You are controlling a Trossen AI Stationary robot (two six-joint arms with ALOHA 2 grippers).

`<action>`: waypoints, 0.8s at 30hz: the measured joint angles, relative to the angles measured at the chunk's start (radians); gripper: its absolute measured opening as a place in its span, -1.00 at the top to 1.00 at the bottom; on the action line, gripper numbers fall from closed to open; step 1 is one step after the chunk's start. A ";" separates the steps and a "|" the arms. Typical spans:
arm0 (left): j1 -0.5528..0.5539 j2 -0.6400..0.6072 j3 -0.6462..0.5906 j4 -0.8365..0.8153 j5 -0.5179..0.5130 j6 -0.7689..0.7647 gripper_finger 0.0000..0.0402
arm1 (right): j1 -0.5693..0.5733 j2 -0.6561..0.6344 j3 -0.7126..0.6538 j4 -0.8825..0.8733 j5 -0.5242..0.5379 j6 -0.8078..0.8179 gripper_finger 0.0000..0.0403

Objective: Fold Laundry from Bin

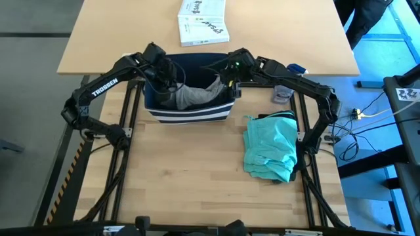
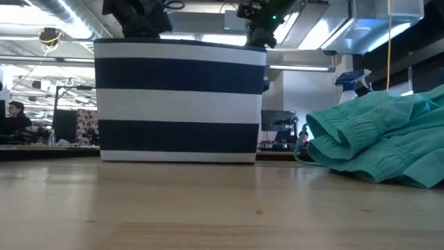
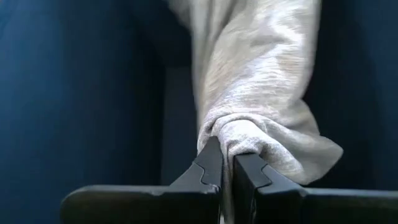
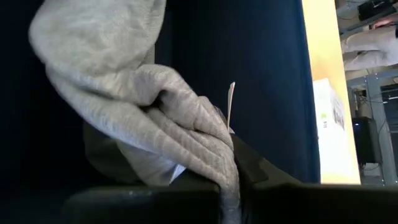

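The navy-blue bin [image 1: 190, 111] with white stripes stands at the table's far middle; it also shows in the low view [image 2: 180, 101]. A grey garment [image 1: 193, 95] lies inside it. My left gripper [image 1: 165, 75] reaches into the bin's left part and is shut on the grey cloth [image 3: 249, 81]. My right gripper [image 1: 226, 78] reaches into the bin's right part and is shut on the same grey cloth [image 4: 124, 106]. A teal piece [image 1: 270, 147] lies crumpled on the table to the right of the bin. My left gripper pinches a bunched fold of the grey garment [image 3: 231, 134] between its two fingers, coming from above into the bin. The cloth runs on from the fingers inside the bin. My right gripper pinches a gathered, wrinkled fold of the grey garment [image 4: 221, 155] between its two fingers, several layers, from above into the bin. A small white tag [image 4: 231, 102] sticks up beside the fold.
A white printed box [image 1: 202, 21] lies on the far tabletop behind the bin. A small clear container [image 1: 283, 93] stands right of the bin. The teal piece [image 2: 378, 139] covers the right middle of the table; bare wood lies in front of the bin [image 1: 190, 177].
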State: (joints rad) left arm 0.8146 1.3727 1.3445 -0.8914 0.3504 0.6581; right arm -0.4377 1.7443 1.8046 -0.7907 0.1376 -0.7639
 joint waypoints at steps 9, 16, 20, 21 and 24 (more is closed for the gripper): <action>0.038 -0.001 -0.067 0.009 -0.084 -0.054 0.99 | -0.034 0.038 0.002 0.019 -0.010 0.012 1.00; 0.095 -0.001 -0.217 0.151 -0.128 -0.055 0.99 | -0.048 0.117 0.005 0.096 -0.025 0.017 1.00; 0.104 -0.001 -0.239 0.214 -0.127 -0.050 0.99 | -0.044 0.133 0.005 0.142 0.002 0.006 1.00; 0.103 -0.001 -0.239 0.229 -0.126 -0.049 0.99 | -0.044 0.133 0.004 0.147 0.001 0.004 1.00; 0.091 -0.001 -0.239 0.269 -0.116 -0.046 0.99 | -0.045 0.129 0.013 0.140 0.006 0.004 1.00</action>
State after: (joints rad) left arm 0.9056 1.3716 1.1060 -0.6227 0.2341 0.6125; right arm -0.4831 1.8729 1.8175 -0.6503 0.1441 -0.7597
